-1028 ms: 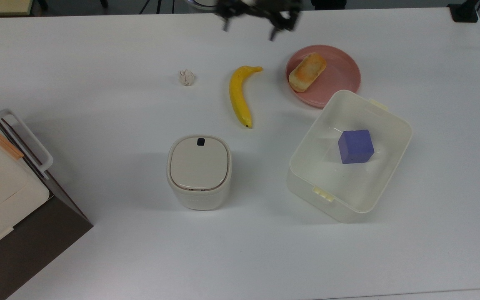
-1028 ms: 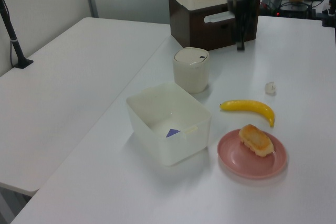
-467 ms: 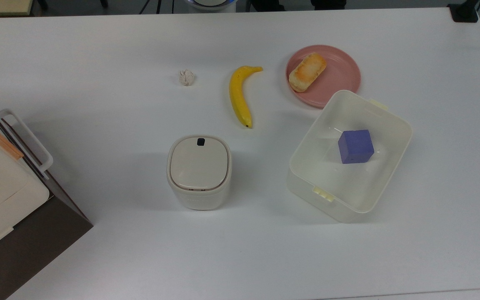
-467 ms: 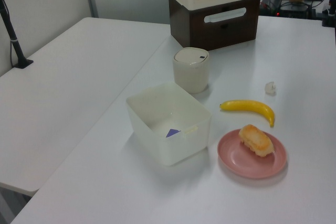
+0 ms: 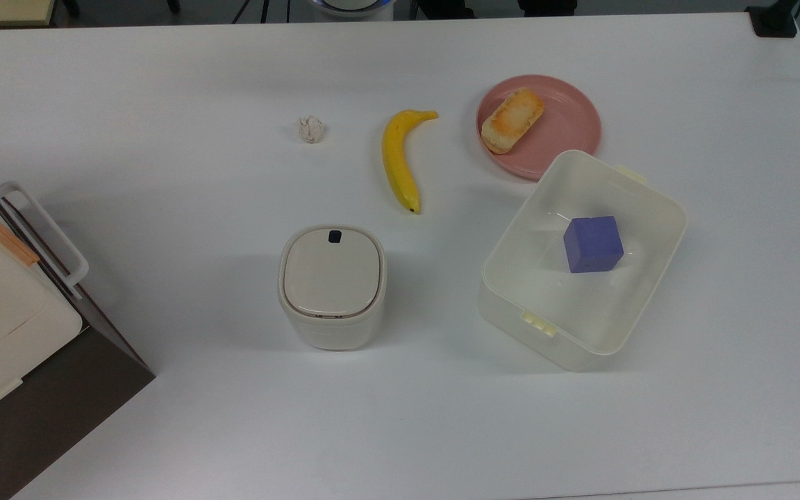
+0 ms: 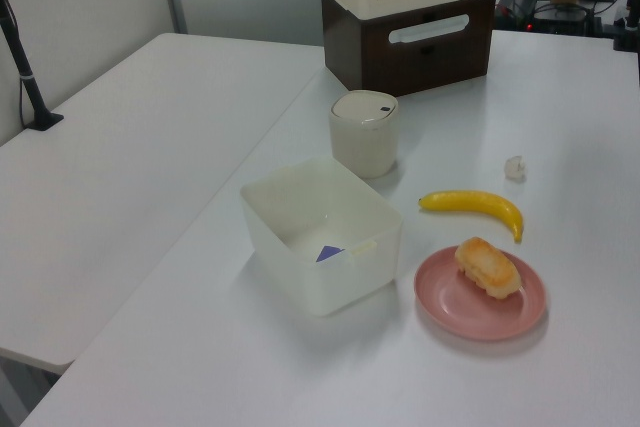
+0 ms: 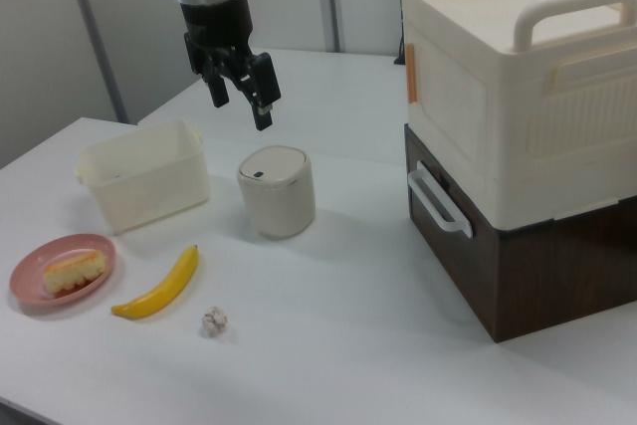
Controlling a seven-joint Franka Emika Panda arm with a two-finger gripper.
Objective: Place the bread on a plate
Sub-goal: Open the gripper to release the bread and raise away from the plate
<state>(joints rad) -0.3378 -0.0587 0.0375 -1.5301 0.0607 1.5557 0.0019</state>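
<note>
So the bread (image 5: 512, 119) is sitting on the pink plate (image 5: 570, 128), upper right of the top view, lying at a slant on the plate's left half with its toasted side up. In the left view the same pair is at lower right, bread (image 6: 488, 267) toward the back of the plate (image 6: 470, 309). In the right view they're at far lower left.

My jaws (image 7: 239, 95) are up in the air at upper left of the right view, spread apart with nothing between them, held high beyond the table's top edge in the top view, not above the lidded cream canister (image 7: 276, 191).

Other stuff: a banana (image 5: 398, 158) just left of the plate in the top view, a crumpled paper ball (image 5: 311, 129) further left, and a cream tub (image 5: 639, 278) touching the plate's lower edge with a purple cube (image 5: 592, 244) inside.
</note>
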